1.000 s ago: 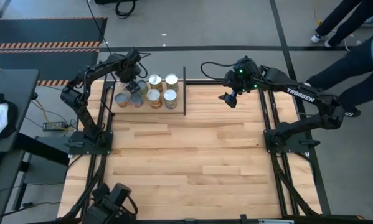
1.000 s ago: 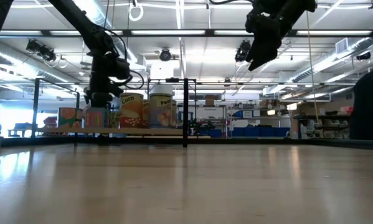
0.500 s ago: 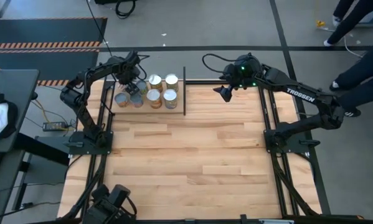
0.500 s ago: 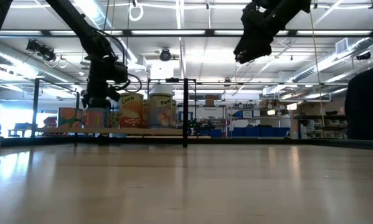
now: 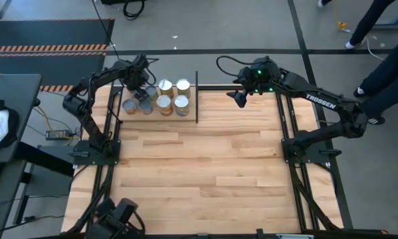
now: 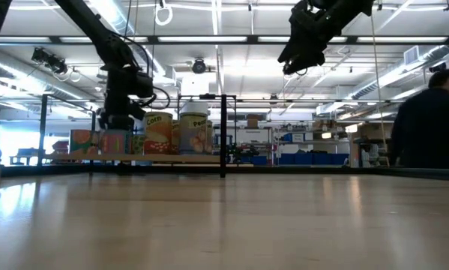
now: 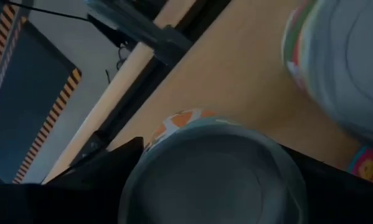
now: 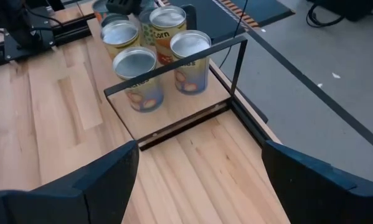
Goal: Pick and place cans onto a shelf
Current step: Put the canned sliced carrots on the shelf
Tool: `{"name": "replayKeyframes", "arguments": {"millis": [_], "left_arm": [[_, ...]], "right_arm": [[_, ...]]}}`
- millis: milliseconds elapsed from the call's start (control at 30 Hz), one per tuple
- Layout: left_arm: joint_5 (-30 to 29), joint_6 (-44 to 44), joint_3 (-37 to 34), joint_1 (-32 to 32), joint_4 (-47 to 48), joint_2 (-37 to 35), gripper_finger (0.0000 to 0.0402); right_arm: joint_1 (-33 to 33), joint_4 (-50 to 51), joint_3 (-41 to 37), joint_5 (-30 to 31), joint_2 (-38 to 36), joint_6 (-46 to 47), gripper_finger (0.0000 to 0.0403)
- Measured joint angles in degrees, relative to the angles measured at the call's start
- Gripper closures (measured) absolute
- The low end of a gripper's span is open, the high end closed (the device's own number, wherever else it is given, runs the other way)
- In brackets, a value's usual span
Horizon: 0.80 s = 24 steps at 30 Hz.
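The shelf [image 5: 160, 118], a light board in a black rod frame, stands at the table's far left. Several cans [image 5: 173, 103] stand on it, their silver tops up; the right wrist view shows them too [image 8: 142, 74]. My left gripper [image 5: 140, 90] points down over the shelf's left part, shut around one orange-labelled can [image 7: 211, 168]. In the low view that gripper [image 6: 118, 118] sits just above this can [image 6: 113, 141]. My right gripper [image 5: 234, 98] hangs open and empty in the air right of the shelf, high in the low view [image 6: 288, 64]. My left gripper has the can between its two fingers, one against each side of the can's wall just below the rim [image 7: 142, 149]; no gap shows there. The fingers [image 7: 80, 186] come from above, pointing steeply down. The can stands upright with its base on the shelf board.
The shelf's tall black post [image 5: 197, 96] stands at its right end. Bare wooden tabletop [image 5: 205, 166] stretches from the shelf toward the near edge. People stand beyond the table's far right corner [image 5: 385, 73]; one shows in the low view [image 6: 430, 120].
My right gripper has tipped up toward level, risen a little, and its tip has swung toward the shelf. My left gripper has kept over its can. The people beyond the far right corner have walked.
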<state>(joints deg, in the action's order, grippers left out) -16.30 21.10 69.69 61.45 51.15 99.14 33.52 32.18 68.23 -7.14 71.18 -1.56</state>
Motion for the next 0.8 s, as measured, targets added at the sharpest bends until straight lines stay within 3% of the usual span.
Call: {"name": "replayKeyframes", "arguments": {"millis": [133, 467, 667, 800], "left_arm": [[-1.8, 0.3, 0.0, 0.0, 0.4, -1.6, 0.0086], [1.0, -3.6, 0.0, 0.8, 1.0, -2.8, 0.0088], [1.6, -2.4, 0.0, 1.3, 0.8, -2.7, 0.0124], [2.0, 0.8, 0.0, 1.3, 1.0, -2.7, 0.0126]], "right_arm": [[0.0, 0.0, 0.0, 0.0, 0.0, 0.0, 0.0056], [-0.2, 0.0, 0.0, -1.7, 0.0, 0.2, 0.0056], [-0.2, 0.0, 0.0, -1.3, 0.0, 0.5, 0.0056], [-0.2, 0.0, 0.0, -1.3, 0.0, 0.5, 0.0056]]}}
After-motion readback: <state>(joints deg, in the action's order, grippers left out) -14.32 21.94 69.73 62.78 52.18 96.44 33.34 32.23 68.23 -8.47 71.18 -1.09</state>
